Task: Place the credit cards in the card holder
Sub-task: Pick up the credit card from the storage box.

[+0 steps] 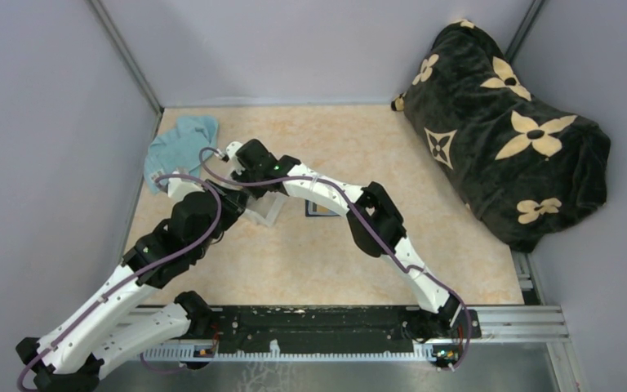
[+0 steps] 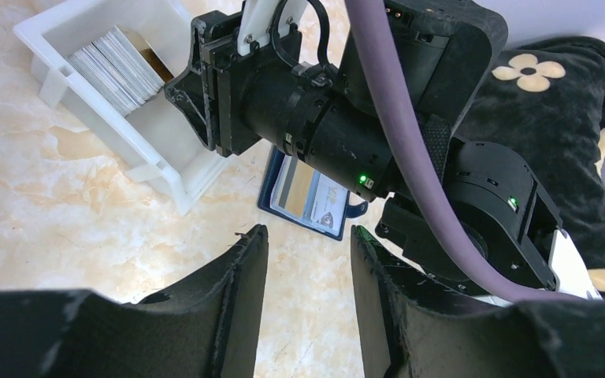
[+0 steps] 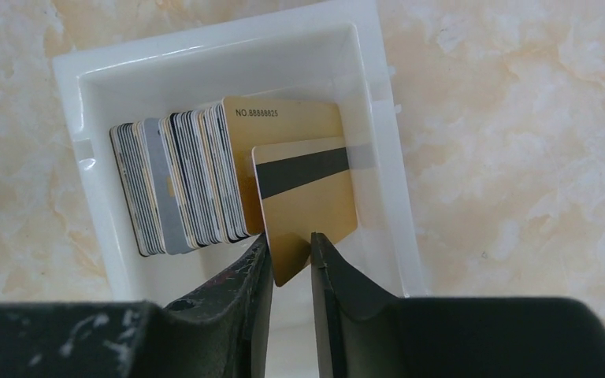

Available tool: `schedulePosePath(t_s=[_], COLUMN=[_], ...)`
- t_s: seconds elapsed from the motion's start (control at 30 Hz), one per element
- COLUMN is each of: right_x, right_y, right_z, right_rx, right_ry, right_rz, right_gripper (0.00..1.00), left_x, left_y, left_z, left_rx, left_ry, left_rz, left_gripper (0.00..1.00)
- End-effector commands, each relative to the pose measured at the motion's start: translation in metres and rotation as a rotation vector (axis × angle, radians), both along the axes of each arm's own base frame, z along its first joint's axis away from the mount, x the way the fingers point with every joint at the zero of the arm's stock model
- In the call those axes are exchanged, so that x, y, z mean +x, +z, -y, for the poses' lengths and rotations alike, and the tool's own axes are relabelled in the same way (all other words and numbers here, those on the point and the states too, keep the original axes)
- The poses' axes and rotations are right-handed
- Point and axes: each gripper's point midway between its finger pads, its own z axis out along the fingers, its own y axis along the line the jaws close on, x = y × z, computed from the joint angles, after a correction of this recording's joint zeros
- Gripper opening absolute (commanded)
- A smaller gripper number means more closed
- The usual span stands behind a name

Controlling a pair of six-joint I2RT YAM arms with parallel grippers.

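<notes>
My right gripper (image 3: 291,248) is closing on the lower corner of a gold credit card (image 3: 307,197) with a dark stripe, which leans inside the white tray (image 3: 228,55). Several more credit cards (image 3: 181,177), grey and gold, stand on edge in the tray; they also show in the left wrist view (image 2: 114,67). The navy card holder (image 2: 307,197) lies open on the table just right of the tray (image 2: 47,47), with cards in its slots; in the top view (image 1: 318,210) the right arm partly covers it. My left gripper (image 2: 307,236) is open and empty, high over the table near the holder.
A teal cloth (image 1: 181,147) lies at the back left. A big black blanket with cream flowers (image 1: 506,131) fills the back right. Grey walls close in on both sides. The two arms cross close together over the tray (image 1: 265,211).
</notes>
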Motion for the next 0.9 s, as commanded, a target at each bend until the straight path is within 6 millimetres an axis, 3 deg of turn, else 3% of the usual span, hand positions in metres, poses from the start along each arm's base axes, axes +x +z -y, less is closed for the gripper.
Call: schedulePosePath(t_s=[0.0, 0.17, 0.37, 0.53, 0.87], right_x=[0.014, 0.02, 0.024, 0.026, 0.016], right_y=[0.023, 0.028, 0.043, 0.058, 0.117], right_z=[-0.01, -0.007, -0.002, 0.007, 0.033], right_rx=[0.025, 0.009, 0.024, 0.033, 0.123], right_ry=[-0.014, -0.026, -0.047, -0.07, -0.123], right_rz=[0.097, 0.139, 0.188, 0.235, 0.299], right_gripper=[0.21, 0.07, 0.01, 0.0, 0.0], left_x=[-0.001, 0.0, 0.001, 0.001, 0.006], left_y=[0.0, -0.001, 0.0, -0.006, 0.002], left_z=[0.002, 0.005, 0.006, 0.004, 0.006], left_rx=[0.002, 0.003, 0.004, 0.032, 0.104], left_ry=[-0.016, -0.024, -0.026, -0.021, -0.07], left_rz=[0.009, 0.006, 0.005, 0.0, 0.07], left_gripper=[0.5, 0.5, 0.5, 0.5, 0.52])
